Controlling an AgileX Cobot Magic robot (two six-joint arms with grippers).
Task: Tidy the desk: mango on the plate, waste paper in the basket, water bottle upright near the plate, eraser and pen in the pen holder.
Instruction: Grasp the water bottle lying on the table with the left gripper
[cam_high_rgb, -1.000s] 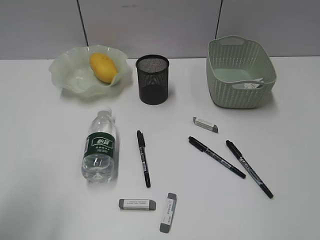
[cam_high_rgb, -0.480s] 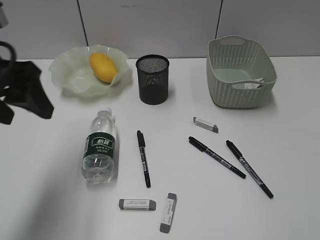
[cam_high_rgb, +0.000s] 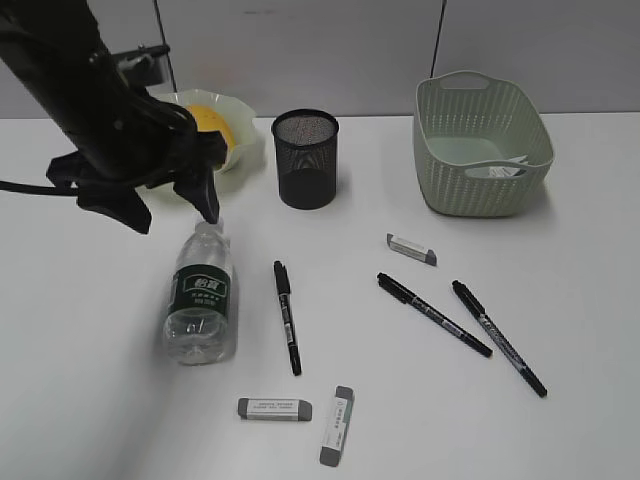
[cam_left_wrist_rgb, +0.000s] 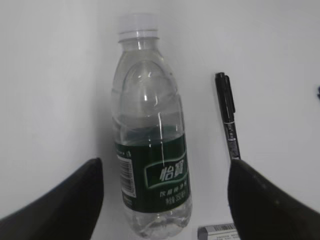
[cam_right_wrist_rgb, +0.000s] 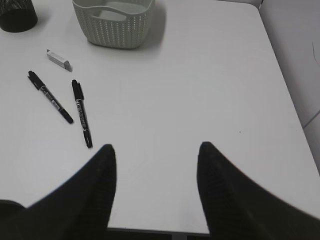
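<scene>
The water bottle lies on its side on the desk, cap toward the plate. My left gripper is open just above the cap end. In the left wrist view its fingers stand either side of the bottle, apart from it. The mango lies on the plate, partly hidden by my arm. The waste paper is in the basket. The pen holder stands upright. My right gripper is open and empty over bare desk.
Three pens and three erasers lie on the desk. The right wrist view shows the basket, two pens, one eraser and the desk's front edge.
My left arm came in from the left edge and moved right, now over the plate's front and the bottle's cap end. Objects have not moved.
</scene>
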